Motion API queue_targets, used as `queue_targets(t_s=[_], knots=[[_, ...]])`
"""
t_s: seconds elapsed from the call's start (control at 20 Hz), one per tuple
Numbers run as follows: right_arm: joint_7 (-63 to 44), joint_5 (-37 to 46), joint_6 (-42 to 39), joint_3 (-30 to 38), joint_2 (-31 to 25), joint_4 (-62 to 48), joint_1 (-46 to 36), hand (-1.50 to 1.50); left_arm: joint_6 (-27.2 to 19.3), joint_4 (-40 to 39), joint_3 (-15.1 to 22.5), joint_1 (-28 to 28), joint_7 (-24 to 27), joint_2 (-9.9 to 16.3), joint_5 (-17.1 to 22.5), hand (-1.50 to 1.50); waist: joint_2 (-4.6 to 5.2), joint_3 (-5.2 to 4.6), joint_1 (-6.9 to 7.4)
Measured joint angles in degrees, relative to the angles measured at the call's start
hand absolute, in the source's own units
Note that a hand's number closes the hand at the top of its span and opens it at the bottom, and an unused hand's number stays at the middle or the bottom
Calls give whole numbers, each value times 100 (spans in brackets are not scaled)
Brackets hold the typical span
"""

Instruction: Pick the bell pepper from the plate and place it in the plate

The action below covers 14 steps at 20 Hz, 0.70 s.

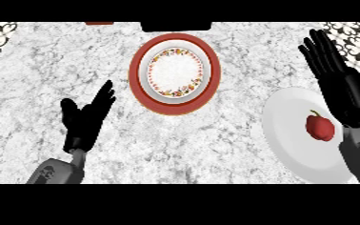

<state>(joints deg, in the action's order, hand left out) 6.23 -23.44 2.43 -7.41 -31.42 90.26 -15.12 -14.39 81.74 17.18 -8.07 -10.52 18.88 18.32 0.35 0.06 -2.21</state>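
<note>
Head view: red pepper [320, 127] lies on the white plate [285, 138] at right, stem toward the far edge, long axis roughly near-to-far. Red-rimmed plate [174, 72], well apart at centre, holds nothing. Right hand [334, 71] above the pepper, fingers straight, holding nothing. Left hand [85, 119] resting at left, fingers relaxed. Judgement: pepper light, stiff, glossy, likely slippery; grip across the body, not the stem.

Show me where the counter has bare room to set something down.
Bare counter lies between the red-rimmed plate and the white plate, and below the red-rimmed plate. It is crowded at right: bell pepper, right robot hand. The left robot hand rests lower left.
</note>
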Motion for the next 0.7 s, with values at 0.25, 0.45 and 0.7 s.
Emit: queue_targets(t_s=[0.25,0.45,0.7], knots=[[226,-279,893,901,331,94,311,-150,-87,30,-214,236,487,637,-544,0,-80,2,77],[483,288,2235,1675,267,-166,711,-150,-261,66,-425,438,804,1092,-892,0,-114,-18,-14],[1412,1011,4047,2062,1156,298,1142,-150,-313,113,-514,781,1218,1291,-1079,0,-121,-15,38]])
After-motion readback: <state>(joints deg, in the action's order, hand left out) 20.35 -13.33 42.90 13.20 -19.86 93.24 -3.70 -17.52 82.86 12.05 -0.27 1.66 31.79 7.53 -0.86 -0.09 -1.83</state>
